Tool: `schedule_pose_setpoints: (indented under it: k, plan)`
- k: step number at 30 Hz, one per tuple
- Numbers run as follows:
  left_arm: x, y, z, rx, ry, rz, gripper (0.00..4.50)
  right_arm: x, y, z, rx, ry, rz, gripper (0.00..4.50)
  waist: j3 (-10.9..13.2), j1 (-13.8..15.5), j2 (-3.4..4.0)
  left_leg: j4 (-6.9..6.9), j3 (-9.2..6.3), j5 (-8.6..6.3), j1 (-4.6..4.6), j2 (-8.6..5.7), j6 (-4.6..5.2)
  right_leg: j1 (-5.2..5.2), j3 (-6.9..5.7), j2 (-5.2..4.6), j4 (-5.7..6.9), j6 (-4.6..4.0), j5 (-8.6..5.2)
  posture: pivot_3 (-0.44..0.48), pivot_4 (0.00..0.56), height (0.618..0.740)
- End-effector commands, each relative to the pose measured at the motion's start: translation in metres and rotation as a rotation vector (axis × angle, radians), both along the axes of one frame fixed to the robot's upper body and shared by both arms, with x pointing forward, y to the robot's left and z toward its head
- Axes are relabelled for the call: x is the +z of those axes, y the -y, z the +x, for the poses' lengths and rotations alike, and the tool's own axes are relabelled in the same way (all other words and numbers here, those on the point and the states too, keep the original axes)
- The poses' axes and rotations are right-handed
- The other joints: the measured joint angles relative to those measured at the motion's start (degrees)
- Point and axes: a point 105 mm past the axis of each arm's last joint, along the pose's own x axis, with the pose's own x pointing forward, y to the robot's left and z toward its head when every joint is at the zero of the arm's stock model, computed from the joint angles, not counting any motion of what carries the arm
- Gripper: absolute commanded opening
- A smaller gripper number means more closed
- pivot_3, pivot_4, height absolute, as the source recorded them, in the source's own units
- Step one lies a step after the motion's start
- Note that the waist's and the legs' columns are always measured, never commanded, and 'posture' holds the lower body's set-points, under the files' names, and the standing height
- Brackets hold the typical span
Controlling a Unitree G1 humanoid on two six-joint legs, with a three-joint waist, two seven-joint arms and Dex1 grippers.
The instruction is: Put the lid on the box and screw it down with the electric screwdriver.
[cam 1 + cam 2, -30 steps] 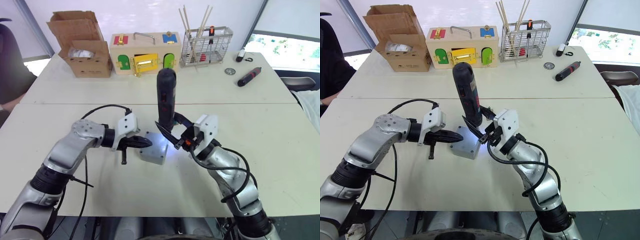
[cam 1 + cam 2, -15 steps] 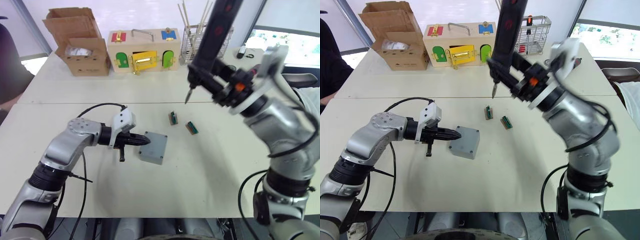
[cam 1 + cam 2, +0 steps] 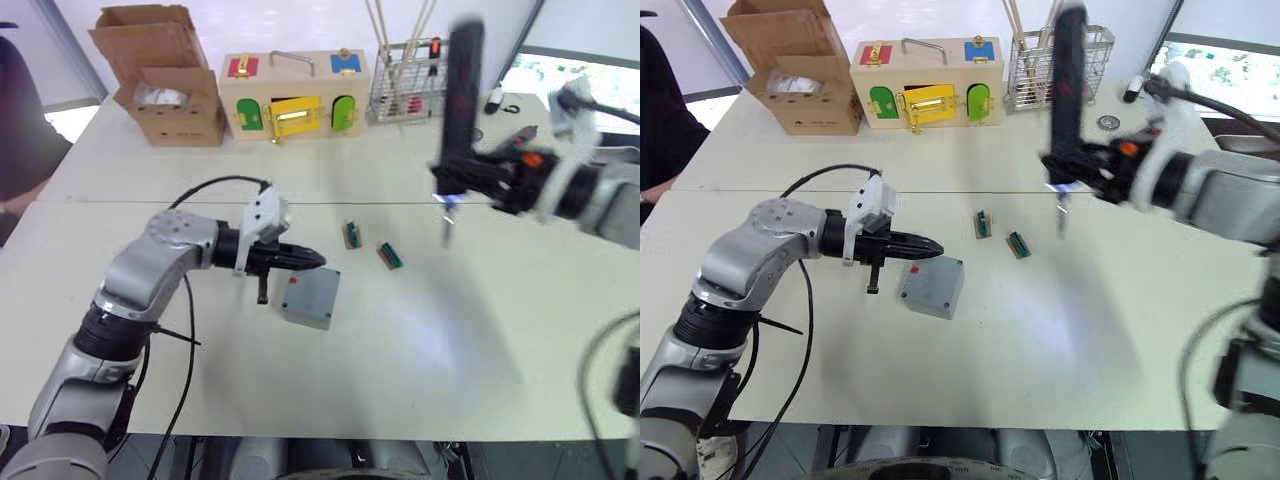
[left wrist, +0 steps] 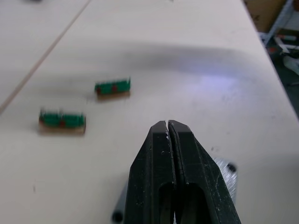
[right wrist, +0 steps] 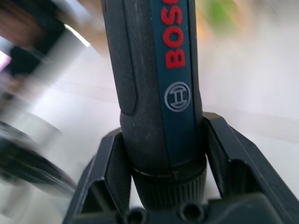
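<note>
The white table (image 3: pixel 500 360) carries everything; at its far edge stand a brown cardboard carton (image 3: pixel 165 90), a wooden latch box (image 3: pixel 292 92) and a wire basket (image 3: pixel 405 88) with sticks.

The electric screwdriver (image 3: pixel 460 110) is held upright in the air over the right part of the table, bit pointing down, well apart from the box. The right gripper (image 5: pixel 163 186) pinches its lower body, 1 finger on each side of it.

The left gripper (image 3: pixel 300 260) reaches across the table with its 2 fingers pressed together, empty, its tip over the box.

The box (image 3: pixel 310 297) sits on the table near the middle, with the lid (image 3: pixel 935 283) lying flat on top of it and a small red mark toward the gripper side.

Just beyond the box, 2 small green connector pieces (image 3: pixel 352 236) lie on the table, near each other.
</note>
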Motion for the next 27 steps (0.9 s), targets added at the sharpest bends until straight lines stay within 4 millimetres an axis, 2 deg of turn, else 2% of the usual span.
schedule_pose_setpoints:
  k: [1,4,6,12,17,21,23,27]
  plan:
    - [0.004,0.012,-0.019,-0.093,0.038,0.002,0.0,-0.01,0.007,-0.021,0.039,-0.132,0.007,1.91,0.02,-0.2,0.03,-0.02,0.07,-0.01,0.0,0.0,0.01,0.0,0.05,0.0,-0.02,0.0,0.0,0.0,0.15,0.74]
    - [0.004,0.023,-0.03,-0.135,0.058,-0.004,0.0,-0.043,0.029,-0.03,-0.048,-0.317,0.003,1.91,0.03,-0.97,0.05,-0.01,0.16,-0.01,0.06,0.06,0.03,-0.06,0.14,0.1,-0.04,0.0,0.0,0.0,0.15,0.74]
    - [0.001,0.027,-0.031,-0.135,0.053,-0.007,0.0,-0.057,0.031,-0.033,-0.056,-0.393,0.017,1.91,0.04,-1.2,0.04,0.02,0.18,-0.01,0.11,0.08,0.03,-0.06,0.17,0.13,0.07,0.0,0.0,0.0,0.15,0.74]
    - [-0.021,0.023,-0.03,-0.106,0.027,0.032,0.0,-0.067,0.031,-0.025,-0.07,-0.443,0.013,1.91,0.11,-1.25,0.17,0.34,0.18,-0.1,0.14,0.14,0.18,-0.06,0.2,0.28,0.37,0.0,0.0,0.0,0.15,0.74]
    - [-0.026,0.025,-0.033,-0.095,0.008,0.024,0.0,-0.079,0.032,-0.016,-0.101,-0.473,-0.008,1.91,0.13,-0.5,0.15,0.57,0.12,-0.1,0.07,0.1,0.18,-0.01,0.15,0.22,0.38,0.0,0.0,0.0,0.15,0.74]
    - [-0.031,0.018,-0.031,-0.062,-0.007,0.037,0.0,-0.085,0.031,-0.012,-0.103,-0.484,-0.019,1.91,0.13,0.06,0.16,0.57,0.14,-0.12,0.06,0.08,0.21,-0.02,0.16,0.19,0.36,0.0,0.0,0.0,0.15,0.74]
    - [-0.034,0.014,-0.028,-0.04,0.0,0.054,0.0,-0.086,0.031,-0.009,-0.109,-0.483,-0.028,2.87,0.13,0.09,0.17,0.58,0.15,-0.12,0.06,0.08,0.21,-0.02,0.17,0.2,0.37,0.0,0.0,0.0,0.15,0.74]
    - [-0.031,0.008,-0.021,-0.004,0.027,0.071,0.0,-0.088,0.039,-0.004,-0.15,-0.458,-0.111,4.02,0.13,0.41,0.16,0.59,0.15,-0.12,0.07,0.07,0.21,-0.02,0.17,0.19,0.37,0.0,0.0,0.0,0.15,0.74]
